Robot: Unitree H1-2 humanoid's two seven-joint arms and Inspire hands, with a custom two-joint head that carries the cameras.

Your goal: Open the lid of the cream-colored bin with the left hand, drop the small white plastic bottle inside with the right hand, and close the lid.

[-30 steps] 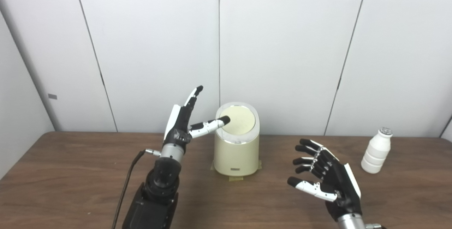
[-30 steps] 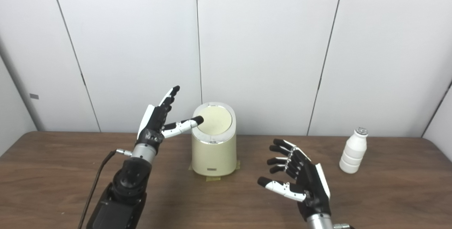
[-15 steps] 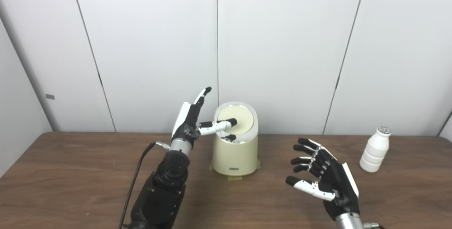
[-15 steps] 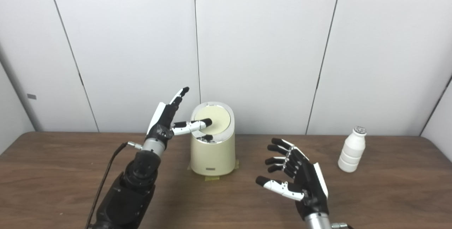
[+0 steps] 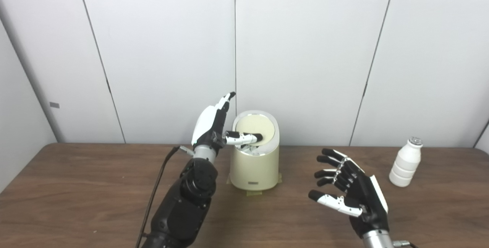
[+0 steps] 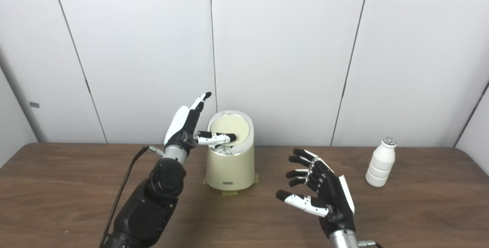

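The cream-colored bin [image 5: 254, 166] stands at the back middle of the table, taped down at its base. Its round swing lid [image 5: 259, 127] is tipped inward at the front, leaving a dark gap. My left hand [image 5: 214, 125] is open beside the bin's left side, fingers raised, with its thumb [image 5: 244, 138] pressing on the lid's front part. The small white plastic bottle [image 5: 406, 162] stands upright at the far right. My right hand [image 5: 353, 190] hovers open over the table to the right of the bin, just left of the bottle.
The brown wooden table [image 5: 76, 194] runs the width of the view, with white wall panels [image 5: 305, 49] close behind the bin. A black cable [image 5: 156, 187] trails along my left arm.
My left hand moved right and its thumb slid further onto the lid, pushing the front down and widening the gap. The right hand barely moved. The bottle stayed put.
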